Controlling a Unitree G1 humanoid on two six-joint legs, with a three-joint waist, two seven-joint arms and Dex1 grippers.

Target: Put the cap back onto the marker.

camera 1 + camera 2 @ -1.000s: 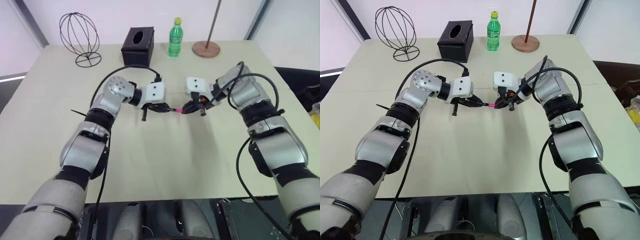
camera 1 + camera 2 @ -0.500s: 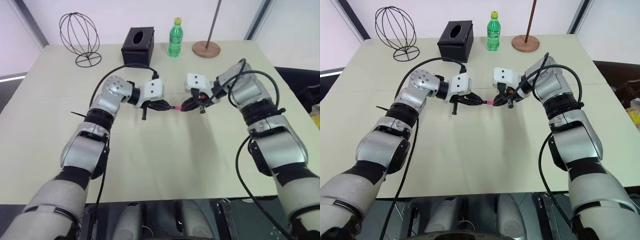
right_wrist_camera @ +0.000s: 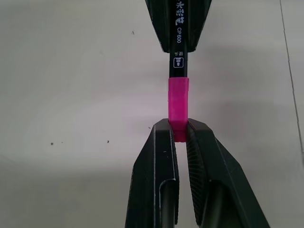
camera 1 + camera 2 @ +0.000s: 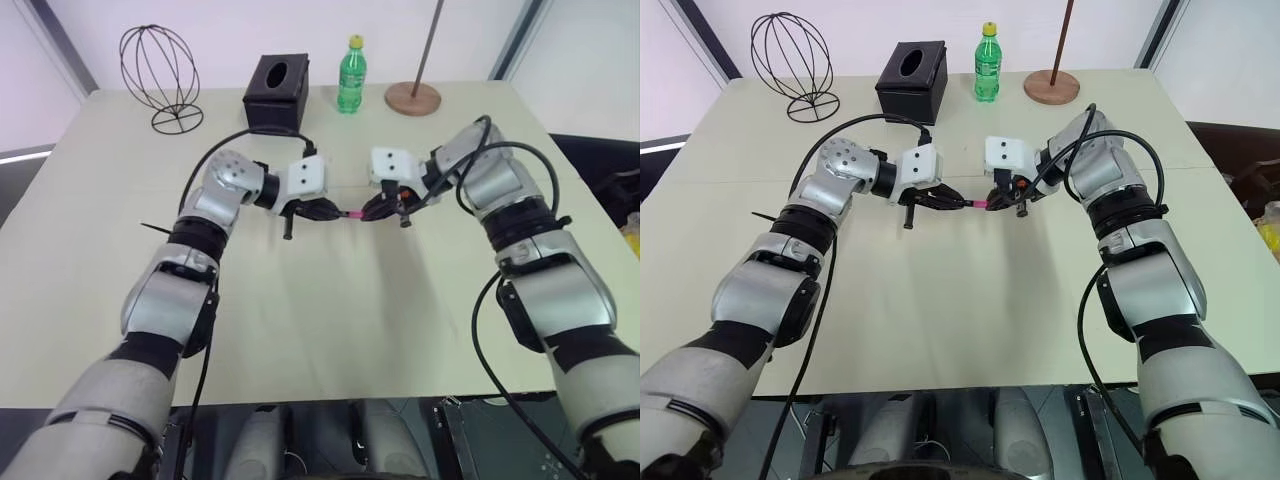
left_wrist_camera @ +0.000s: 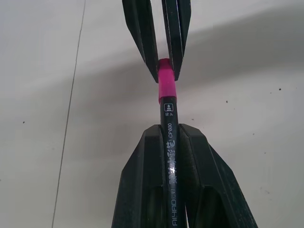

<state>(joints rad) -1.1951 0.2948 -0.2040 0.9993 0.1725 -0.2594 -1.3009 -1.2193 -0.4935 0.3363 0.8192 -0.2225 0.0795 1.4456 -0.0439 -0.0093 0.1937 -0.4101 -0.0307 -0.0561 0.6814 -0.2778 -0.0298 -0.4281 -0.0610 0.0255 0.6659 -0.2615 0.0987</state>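
Seen from the head views above the beige surface, the marker is clamped in the left gripper, the pink cap in the right gripper. In the left wrist view, the cap is seated on the marker's end. In the right wrist view, straight axial pressure is advised until seated.

Head stereo overhead; opposed close wrist views.

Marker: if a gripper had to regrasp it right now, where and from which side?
Probably the bare black barrel of the marker, between the left gripper and the pink cap. Come square across the shaft, fingers on opposite sides: it is slim, straight and held above the table. The right gripper already pinches the cap end.
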